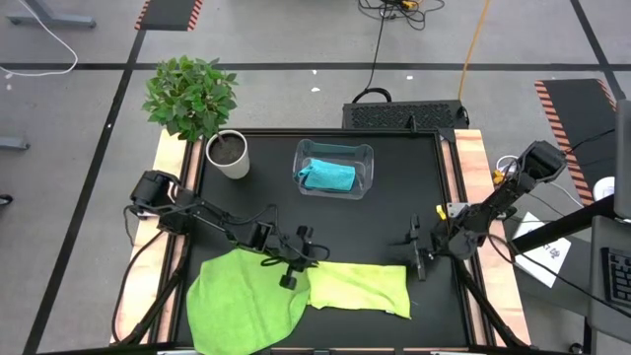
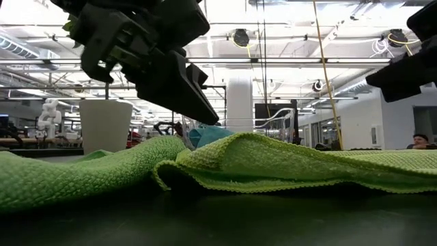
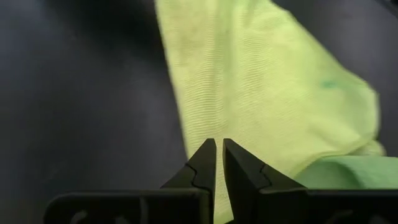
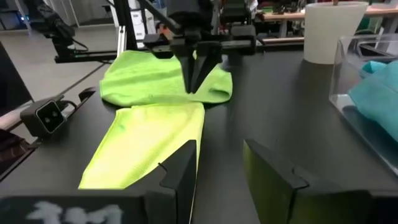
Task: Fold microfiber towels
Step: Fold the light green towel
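High view: pale yellow-green microfiber towel lies flat at lower centre of the black table, folded into a band, long axis left to right across the frame. Its left end meets the bright green microfiber towel, a rumpled, rounder heap at lower left that runs off the bottom edge. Turquoise blue towel sits bunched inside the clear plastic bin at upper centre; white pot with a leafy plant at upper left.

Left gripper hangs over the seam between the two green towels. Left wrist view shows the fingers nearly pressed together, only a thin slit between them, nothing pinched, with the yellow-green cloth below.

Right gripper sits just off the band's right end; right wrist view shows its fingers spread, empty, over bare table beside the cloth.

Low view alone shows the yellow-green towel's doubled, rounded fold edge and raised hump. The bin is mostly hidden behind it there; only a scrap of turquoise peeks over.
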Controlling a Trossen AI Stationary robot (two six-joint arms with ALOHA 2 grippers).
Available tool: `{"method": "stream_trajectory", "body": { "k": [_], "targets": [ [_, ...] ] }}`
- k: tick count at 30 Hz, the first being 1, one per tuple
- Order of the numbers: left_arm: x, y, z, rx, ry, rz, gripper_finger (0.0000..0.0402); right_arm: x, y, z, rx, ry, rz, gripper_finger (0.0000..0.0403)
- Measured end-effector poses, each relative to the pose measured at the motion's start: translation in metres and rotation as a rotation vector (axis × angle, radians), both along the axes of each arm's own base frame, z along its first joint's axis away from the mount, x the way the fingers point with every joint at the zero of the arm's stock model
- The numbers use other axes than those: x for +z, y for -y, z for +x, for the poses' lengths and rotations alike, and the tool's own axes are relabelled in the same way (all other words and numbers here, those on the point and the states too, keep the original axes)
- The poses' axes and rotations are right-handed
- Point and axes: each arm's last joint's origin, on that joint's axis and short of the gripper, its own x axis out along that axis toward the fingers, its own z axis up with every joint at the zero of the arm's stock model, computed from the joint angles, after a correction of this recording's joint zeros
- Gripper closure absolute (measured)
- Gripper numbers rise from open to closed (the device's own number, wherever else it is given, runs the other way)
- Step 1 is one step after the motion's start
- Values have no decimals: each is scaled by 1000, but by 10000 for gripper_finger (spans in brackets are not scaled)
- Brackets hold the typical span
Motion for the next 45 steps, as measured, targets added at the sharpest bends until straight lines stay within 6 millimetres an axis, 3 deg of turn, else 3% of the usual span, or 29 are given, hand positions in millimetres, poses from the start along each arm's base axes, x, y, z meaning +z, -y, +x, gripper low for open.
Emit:
{"method": "stream_trajectory", "body": {
  "k": [8,13,18,25,34,45],
  "targets": [
    [-1,-8,1,122,-4,27,359,-5,1,-1,-1,-40,4,277],
    [-2,-12,3,103,-40,-72,299,-8,1,-2,-13,-70,35,277],
    [-16,-9,2,21,-134,-167,232,-10,0,-1,10,-92,68,277],
    [-22,-16,-1,119,-216,-182,176,-17,0,-1,5,-138,61,277],
    [-22,-38,3,190,-242,-265,167,-22,0,-2,-4,-174,52,277],
    [-21,-37,4,165,-228,-272,167,-43,5,-12,-37,-440,276,277]
  ]
}}
